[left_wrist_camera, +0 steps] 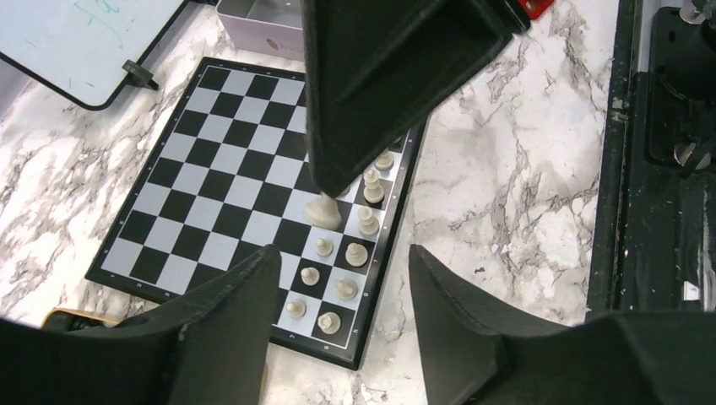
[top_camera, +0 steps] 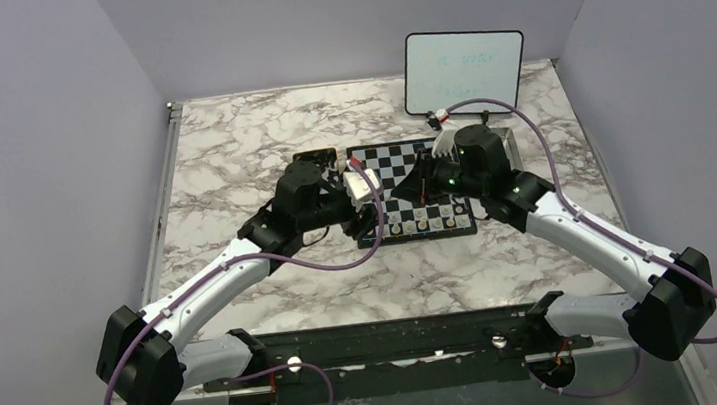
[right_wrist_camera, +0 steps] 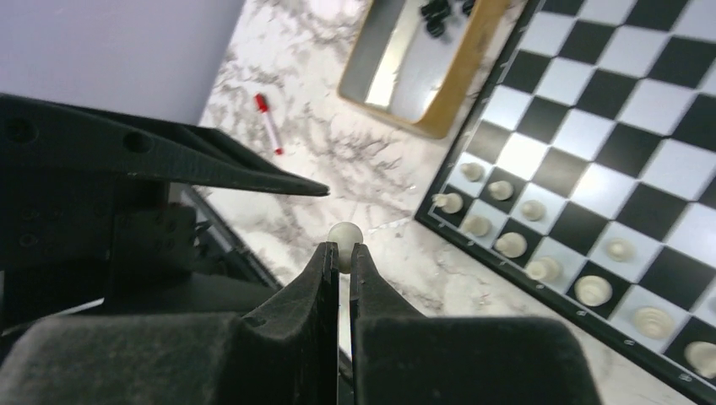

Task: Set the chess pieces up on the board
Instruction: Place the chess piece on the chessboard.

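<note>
The board (top_camera: 386,164) lies mid-table, with cream chess pieces (top_camera: 422,218) in two rows along its near edge. They also show in the left wrist view (left_wrist_camera: 356,254) and the right wrist view (right_wrist_camera: 511,245). My right gripper (right_wrist_camera: 340,251) is shut on one cream piece (right_wrist_camera: 344,234). In the left wrist view that piece (left_wrist_camera: 323,211) shows in front of a square just inside the two rows; it is well clear of the board (left_wrist_camera: 211,177). My left gripper (left_wrist_camera: 342,253) is open and empty above the board's near left corner. Black pieces (right_wrist_camera: 439,13) lie in a wood-rimmed tray (right_wrist_camera: 460,84).
A whiteboard (top_camera: 464,69) stands at the back right. A metal tray (left_wrist_camera: 253,25) sits to the right of the board. A red marker (right_wrist_camera: 268,122) lies on the marble left of the board (right_wrist_camera: 608,143). The two grippers (top_camera: 373,219) (top_camera: 416,194) are close together.
</note>
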`<control>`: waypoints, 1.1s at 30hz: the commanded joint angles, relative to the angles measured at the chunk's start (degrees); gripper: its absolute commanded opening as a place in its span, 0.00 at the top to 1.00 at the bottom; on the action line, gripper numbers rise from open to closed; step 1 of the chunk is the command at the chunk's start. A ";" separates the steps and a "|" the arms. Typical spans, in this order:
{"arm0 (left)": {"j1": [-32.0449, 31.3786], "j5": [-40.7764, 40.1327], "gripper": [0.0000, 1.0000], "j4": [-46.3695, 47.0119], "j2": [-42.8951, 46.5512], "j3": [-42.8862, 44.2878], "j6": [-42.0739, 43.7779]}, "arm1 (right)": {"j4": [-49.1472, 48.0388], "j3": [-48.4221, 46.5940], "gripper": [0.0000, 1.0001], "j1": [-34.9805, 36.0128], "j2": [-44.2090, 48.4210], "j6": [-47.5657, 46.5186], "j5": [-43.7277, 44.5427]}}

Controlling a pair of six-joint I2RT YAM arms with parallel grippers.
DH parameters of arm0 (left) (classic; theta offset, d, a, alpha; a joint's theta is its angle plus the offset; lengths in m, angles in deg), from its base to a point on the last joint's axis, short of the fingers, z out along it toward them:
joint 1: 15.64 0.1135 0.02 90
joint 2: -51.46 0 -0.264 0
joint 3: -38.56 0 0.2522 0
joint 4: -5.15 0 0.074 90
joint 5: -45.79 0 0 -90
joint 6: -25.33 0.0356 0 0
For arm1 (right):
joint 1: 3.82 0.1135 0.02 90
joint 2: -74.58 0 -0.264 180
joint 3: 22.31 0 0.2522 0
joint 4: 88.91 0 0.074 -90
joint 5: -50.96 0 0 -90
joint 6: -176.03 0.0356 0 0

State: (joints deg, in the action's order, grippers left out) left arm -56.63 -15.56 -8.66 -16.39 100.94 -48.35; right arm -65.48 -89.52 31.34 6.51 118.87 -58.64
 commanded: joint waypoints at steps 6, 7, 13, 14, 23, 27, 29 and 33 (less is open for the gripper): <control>-0.10 -0.45 0.03 -2.86 1.48 0.07 3.41 | 15.70 -8.10 0.95 0.11 -0.97 -11.12 17.55; -0.11 -0.51 0.01 -3.27 1.60 0.11 3.70 | 16.75 -8.64 0.95 0.09 -1.49 -11.78 18.38; -0.14 -0.75 0.01 -5.42 3.72 -0.94 5.01 | 21.81 -11.65 0.94 0.04 -4.96 -14.96 24.65; -0.06 -1.01 0.01 -5.76 4.31 -1.29 5.19 | 22.35 -12.07 0.94 0.00 -5.61 -15.30 25.43; -0.07 -4.84 0.01 -8.50 11.58 -6.22 6.45 | 24.73 -13.25 0.94 -1.38 -12.83 -16.92 26.92; -0.08 -7.05 0.01 -8.51 15.65 -9.34 7.41 | 24.70 -13.01 0.94 -2.75 -15.50 -17.48 27.17; -0.07 -8.52 0.01 -8.55 17.41 -10.37 7.80 | 24.33 -12.49 0.94 -3.78 -16.66 -17.82 27.07; -0.05 -11.17 0.01 -8.81 19.81 -11.02 8.22 | 23.80 -12.36 0.94 -5.70 -19.24 -17.99 25.06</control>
State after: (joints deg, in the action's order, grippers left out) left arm -56.63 -22.41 -17.65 0.85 90.52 -41.40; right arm -41.96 -100.95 27.18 -10.61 101.87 -33.53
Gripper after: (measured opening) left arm 0.990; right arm 0.081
